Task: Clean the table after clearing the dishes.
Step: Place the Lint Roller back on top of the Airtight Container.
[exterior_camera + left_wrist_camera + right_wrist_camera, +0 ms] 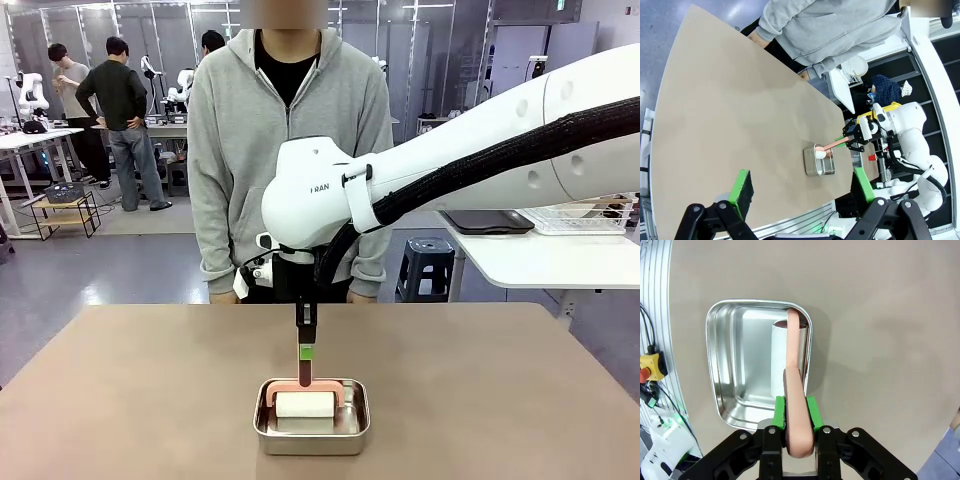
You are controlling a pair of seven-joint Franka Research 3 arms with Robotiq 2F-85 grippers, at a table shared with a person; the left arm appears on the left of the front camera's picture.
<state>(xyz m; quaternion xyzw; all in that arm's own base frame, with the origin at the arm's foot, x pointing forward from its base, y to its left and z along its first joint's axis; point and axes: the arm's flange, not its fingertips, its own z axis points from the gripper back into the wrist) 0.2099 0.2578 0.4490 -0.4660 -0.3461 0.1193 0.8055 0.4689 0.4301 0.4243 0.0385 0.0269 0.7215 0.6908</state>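
The right gripper (307, 352) is squeezing the pink handle of the roller (305, 403). Its green pads (811, 412) are pressing on both sides of the handle. The white roll of the roller is sitting down inside the steel pan (311, 435), and the pink handle is sticking up out of the pan into the gripper.

The pan is resting on the table (120, 400), close to the edge on the robot's side and about halfway between the left and right edges. From the right wrist view, the roll is lying against one long wall of the pan (722, 385).

The left gripper (802, 187) is hanging above the table with its two fingers spread wide apart. Nothing is sitting between them. It is well apart from the pan (819, 160).

A person in a grey hoodie (290, 150) is standing at the far edge of the table, with hands down by that edge.
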